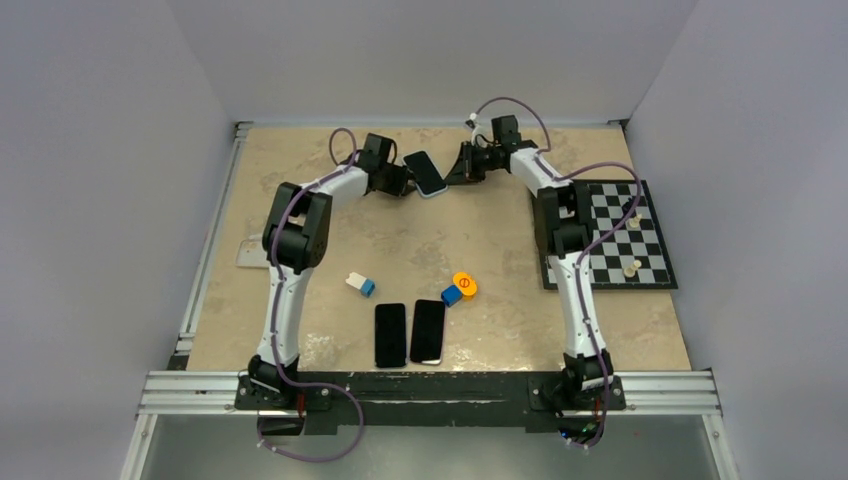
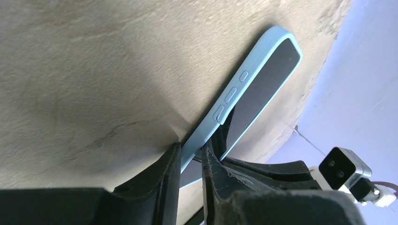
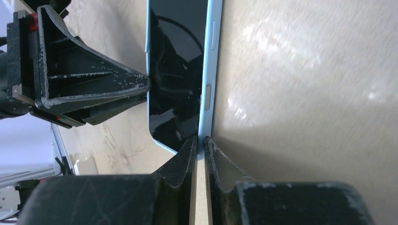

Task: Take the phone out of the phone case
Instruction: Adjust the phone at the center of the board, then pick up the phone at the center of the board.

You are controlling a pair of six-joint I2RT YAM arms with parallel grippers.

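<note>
Pale blue rounded rubbery phone case point(image 1: 425, 173) around glossy black flat phone point(image 3: 178, 70), tilted over far middle of mottled beige counter point(image 1: 300, 200), left end effector point(image 2: 190, 151) pinching one long edge, right end effector point(image 3: 201, 140) pinching the opposite edge.

White shells and black joints on the left arm point(image 1: 283, 300) and the right arm point(image 1: 578, 300). Thin purple cable point(image 1: 512, 99) looped along each, down to the base. Black wedge-shaped fingers point(image 3: 176, 180), edges scuffed pale and scratched.

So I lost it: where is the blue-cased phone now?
In the top view, the blue-cased phone is at the far middle of the table, pinched between the left end effector and right end effector.
</note>
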